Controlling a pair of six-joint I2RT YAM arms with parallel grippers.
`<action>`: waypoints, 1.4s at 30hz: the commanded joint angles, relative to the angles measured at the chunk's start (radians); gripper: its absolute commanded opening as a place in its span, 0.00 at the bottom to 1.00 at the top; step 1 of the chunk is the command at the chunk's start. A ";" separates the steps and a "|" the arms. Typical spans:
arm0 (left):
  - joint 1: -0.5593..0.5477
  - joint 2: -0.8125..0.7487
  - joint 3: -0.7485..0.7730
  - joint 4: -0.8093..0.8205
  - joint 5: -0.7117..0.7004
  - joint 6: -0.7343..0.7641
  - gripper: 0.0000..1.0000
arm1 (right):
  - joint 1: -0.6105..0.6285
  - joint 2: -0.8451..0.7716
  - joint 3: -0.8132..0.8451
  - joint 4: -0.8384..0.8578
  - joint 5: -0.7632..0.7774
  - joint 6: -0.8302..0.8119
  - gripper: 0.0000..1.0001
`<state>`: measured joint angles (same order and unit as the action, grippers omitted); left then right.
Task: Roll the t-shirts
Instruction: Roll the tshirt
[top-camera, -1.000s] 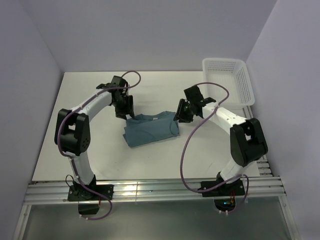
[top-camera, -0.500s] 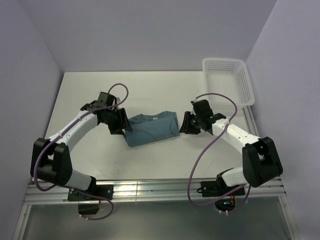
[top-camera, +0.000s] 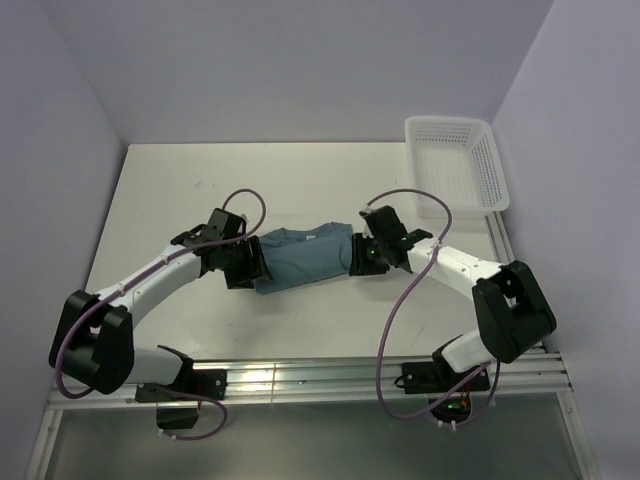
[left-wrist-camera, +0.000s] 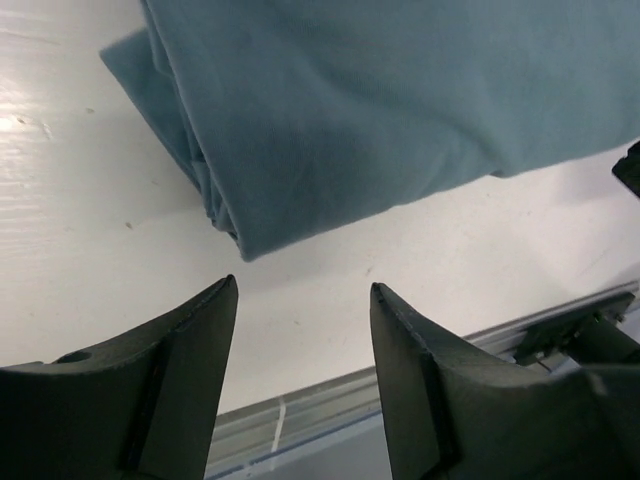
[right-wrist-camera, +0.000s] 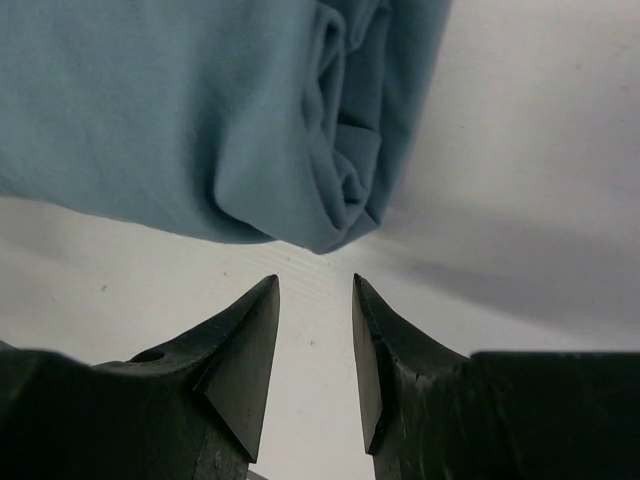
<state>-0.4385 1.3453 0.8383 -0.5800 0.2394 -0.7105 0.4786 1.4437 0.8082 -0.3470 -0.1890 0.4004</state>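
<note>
left wrist: left gripper (left-wrist-camera: 303, 285) just short of t-shirt (left-wrist-camera: 380, 110) edge.

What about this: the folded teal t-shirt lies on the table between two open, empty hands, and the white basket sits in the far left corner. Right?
No: the top external view shows the white basket in the far right corner, not the left. The rest holds: the folded teal t-shirt lies on the table between the open, empty left hand and right hand.
</note>
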 joint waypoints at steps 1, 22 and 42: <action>-0.020 -0.008 0.007 0.063 -0.086 0.003 0.62 | 0.038 0.024 0.052 0.042 0.083 -0.057 0.42; -0.114 0.104 0.013 0.149 -0.166 0.077 0.71 | 0.061 0.210 0.186 0.037 0.158 -0.106 0.36; -0.129 0.087 -0.028 0.129 -0.177 0.075 0.64 | 0.069 0.201 0.204 0.060 0.122 -0.095 0.00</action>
<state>-0.5632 1.4780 0.8272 -0.4591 0.0704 -0.6426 0.5343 1.6825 0.9817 -0.3244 -0.0536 0.2962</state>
